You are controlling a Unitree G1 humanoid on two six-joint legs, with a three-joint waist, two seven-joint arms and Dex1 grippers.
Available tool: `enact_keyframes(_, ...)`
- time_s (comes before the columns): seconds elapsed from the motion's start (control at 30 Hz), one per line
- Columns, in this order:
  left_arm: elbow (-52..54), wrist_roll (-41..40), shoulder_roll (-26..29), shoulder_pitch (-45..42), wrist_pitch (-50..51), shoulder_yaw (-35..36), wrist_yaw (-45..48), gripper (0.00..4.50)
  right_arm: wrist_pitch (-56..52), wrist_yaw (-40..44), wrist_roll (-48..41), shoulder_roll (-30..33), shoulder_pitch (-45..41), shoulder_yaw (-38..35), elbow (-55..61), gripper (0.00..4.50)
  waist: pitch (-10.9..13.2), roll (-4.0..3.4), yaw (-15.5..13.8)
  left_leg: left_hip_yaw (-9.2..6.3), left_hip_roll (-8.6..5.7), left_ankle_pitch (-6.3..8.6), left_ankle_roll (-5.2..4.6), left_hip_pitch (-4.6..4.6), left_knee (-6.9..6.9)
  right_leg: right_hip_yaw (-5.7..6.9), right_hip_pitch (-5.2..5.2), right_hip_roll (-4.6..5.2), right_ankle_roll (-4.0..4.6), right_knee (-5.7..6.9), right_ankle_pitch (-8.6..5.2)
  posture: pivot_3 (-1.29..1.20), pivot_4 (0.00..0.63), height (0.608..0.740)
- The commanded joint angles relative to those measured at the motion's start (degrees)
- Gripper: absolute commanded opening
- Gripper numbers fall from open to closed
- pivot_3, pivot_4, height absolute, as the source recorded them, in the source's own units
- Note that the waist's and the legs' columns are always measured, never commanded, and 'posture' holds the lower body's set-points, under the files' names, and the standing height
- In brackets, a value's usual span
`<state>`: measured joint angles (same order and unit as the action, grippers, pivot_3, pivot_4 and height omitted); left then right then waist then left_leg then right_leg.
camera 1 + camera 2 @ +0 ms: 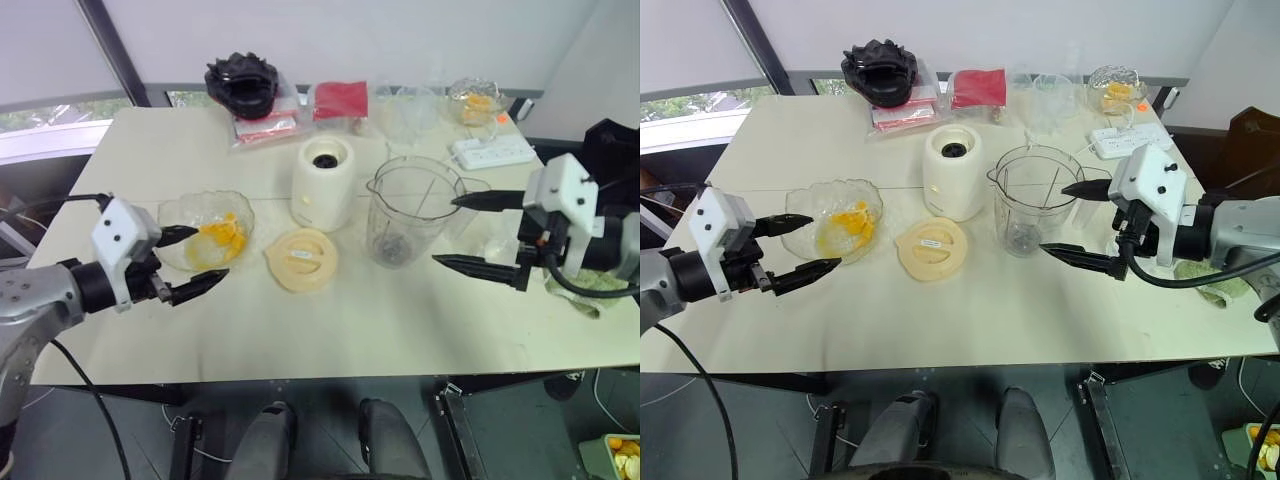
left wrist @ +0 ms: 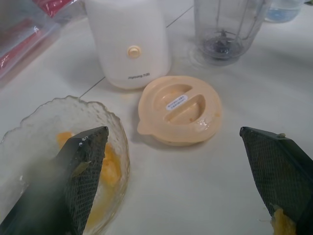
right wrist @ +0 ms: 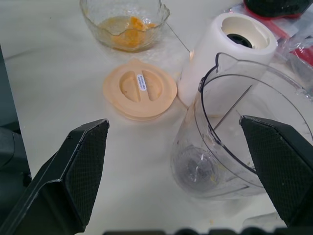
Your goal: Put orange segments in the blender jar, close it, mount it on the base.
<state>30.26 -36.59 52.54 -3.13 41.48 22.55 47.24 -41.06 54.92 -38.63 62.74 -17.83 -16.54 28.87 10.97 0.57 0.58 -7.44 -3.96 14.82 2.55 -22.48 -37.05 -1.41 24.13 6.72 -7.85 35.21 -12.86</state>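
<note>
Left pincer (image 1: 200, 262) hangs wide open and empty by the glass bowl (image 1: 178, 215) of orange segments (image 1: 222, 238); right pincer (image 1: 462, 232) gapes beside the empty blender jar (image 1: 412, 210). Base (image 1: 324, 182) stands between. I'd pinch one segment gently, they look slippery.

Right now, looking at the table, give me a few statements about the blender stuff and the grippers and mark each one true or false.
1. The blender jar is mounted on the base. False: it stands on the table beside the base.
2. The lid lies flat on the table in front of the base. True.
3. The orange segments are in the glass bowl. True.
4. The left gripper is shut on a segment. False: it is open and holds nothing.
5. The right gripper is open near the jar. True.
</note>
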Motion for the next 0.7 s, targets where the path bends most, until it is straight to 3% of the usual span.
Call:
enact_keyframes(0.03,-4.4,2.3,1.1,-2.7,-2.2,-0.7,0.0,4.5,-0.4,-1.5,-0.9,-0.7,-0.6,-0.6,2.0,4.46,0.0,0.0,0.0,0.0,0.0,0.0,0.0,0.0,0.0,0.0,0.0,0.0,0.0,0.0,0.0,0.0,0.15,0.74)
enact_keyframes(0.37,-36.2,12.8,4.1,-20.1,-14.9,-12.6,11.9,4.5,-2.0,-6.6,-1.8,-4.6,1.7,-0.7,6.1,4.46,0.0,0.0,-0.1,0.01,-0.04,0.0,0.0,-0.02,0.0,0.01,0.04,-0.01,-0.03,0.01,0.03,0.0,0.15,0.74)
enact_keyframes(0.5,-58.3,22.5,-1.1,-34.6,-23.0,-21.0,11.5,4.5,-2.4,-8.9,-2.0,-6.4,5.6,-2.4,8.8,4.46,0.0,0.05,-0.6,-0.03,-0.09,-0.01,-0.01,-0.03,-0.04,0.03,0.02,0.0,-0.24,0.04,0.14,0.0,0.15,0.74)
enact_keyframes(0.7,-80.8,30.8,-7.2,-46.5,-33.0,-25.7,9.8,4.5,-3.8,-12.5,-3.6,-7.8,10.0,-5.1,13.2,4.46,0.1,0.24,-0.7,0.01,-0.08,0.01,-0.04,-0.04,-0.02,0.02,0.09,-0.01,-0.27,0.06,0.16,0.0,0.15,0.74)
